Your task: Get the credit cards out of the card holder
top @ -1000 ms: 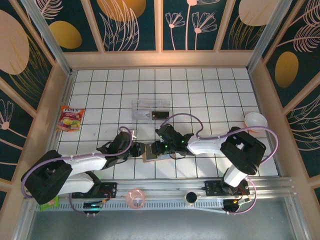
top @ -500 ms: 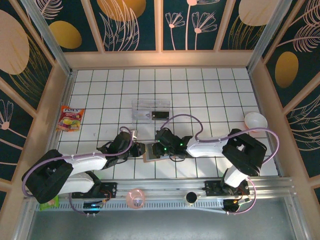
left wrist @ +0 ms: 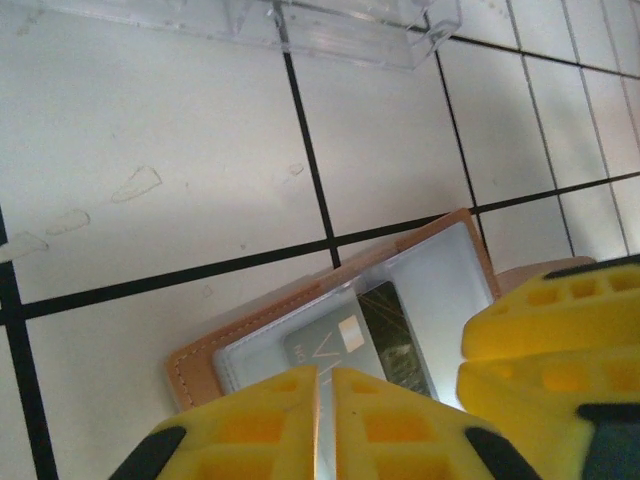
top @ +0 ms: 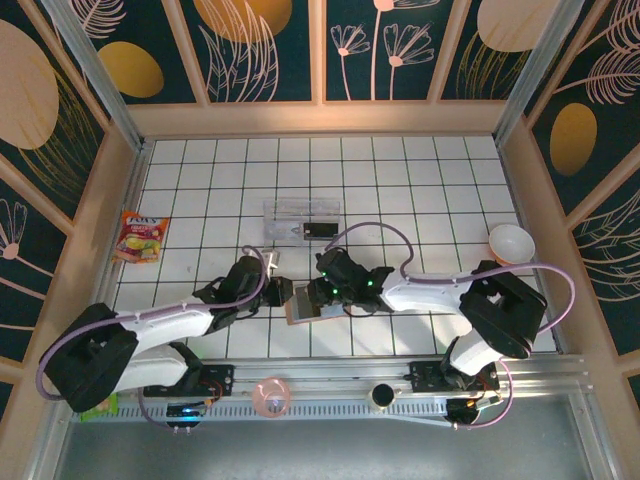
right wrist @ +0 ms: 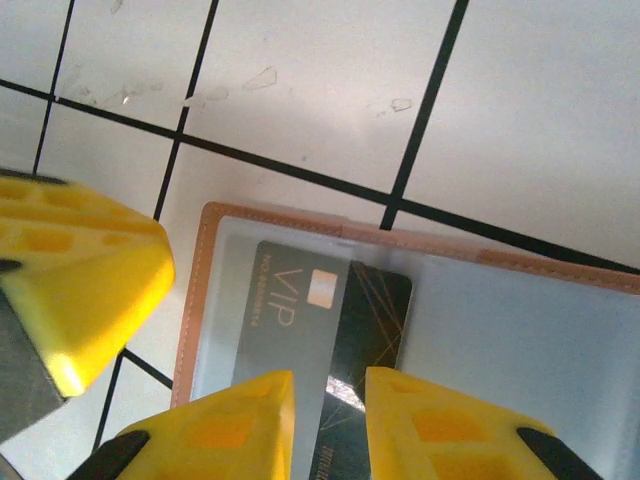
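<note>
So the left claw (left wrist: 325,392) has just pinched in. Its yellow fingers now sit almost together with only a slit between them, and in the top view it has crept over the left edge of the holder (left wrist: 440,265). To me it looks like it's hovering over the card pocket, and I can't see any leather in the slit. For the task, I'd say neither the bracing half nor the pulling half is done.

The holder lies open and flat on the desk (left wrist: 150,120), lower middle of the top view, between the two claws and a bit below the clear tray (left wrist: 350,30). In the left wrist view it runs from lower left to middle right, with its far rim beyond the fingertips. The card (right wrist: 300,305) sits in the clear pocket. It's grey with VIP on it, with a black strip along its right side. Could be one card or two stacked, can't say.

The right claw (right wrist: 330,405) is at the bottom centre of its own view, fingers a narrow gap apart, pinching nothing that I can see. The black end of the card shows straight through that gap, so the claw hovers right over the card's near end.
</note>
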Tool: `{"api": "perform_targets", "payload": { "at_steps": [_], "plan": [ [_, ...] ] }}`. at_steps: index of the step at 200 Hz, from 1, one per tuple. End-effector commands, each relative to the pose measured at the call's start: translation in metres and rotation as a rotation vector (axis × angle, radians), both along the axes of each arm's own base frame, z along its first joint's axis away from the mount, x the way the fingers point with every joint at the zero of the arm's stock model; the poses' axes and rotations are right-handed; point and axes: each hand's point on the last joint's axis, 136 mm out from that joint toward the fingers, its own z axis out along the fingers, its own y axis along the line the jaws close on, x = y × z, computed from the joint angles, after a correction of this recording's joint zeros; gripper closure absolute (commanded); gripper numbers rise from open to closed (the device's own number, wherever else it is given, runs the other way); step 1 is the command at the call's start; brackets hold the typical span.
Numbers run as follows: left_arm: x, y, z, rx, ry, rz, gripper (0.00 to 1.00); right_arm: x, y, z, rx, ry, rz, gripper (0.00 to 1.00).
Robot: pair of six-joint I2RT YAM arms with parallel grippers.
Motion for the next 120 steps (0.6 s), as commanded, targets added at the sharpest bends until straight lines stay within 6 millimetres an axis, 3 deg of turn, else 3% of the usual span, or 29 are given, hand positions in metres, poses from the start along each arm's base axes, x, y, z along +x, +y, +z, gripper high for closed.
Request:
{"api": "perform_targets", "payload": {
  "at_steps": [1,60,120],
  "plan": [
    [0.004,-0.012,0.003,-0.007,-0.014,-0.034,0.90,-0.004,0.007,0.011,0.058,0.038,0.063,0.72],
    [0.004,-0.007,-0.017,0.081,0.010,-0.041,0.97,-0.006,0.007,-0.006,0.078,0.128,0.064,0.70],
    [-0.006,0.000,-0.034,0.110,0.054,-0.048,1.00,-0.001,-0.008,-0.027,0.044,0.179,0.003,0.71]
  ]
}}
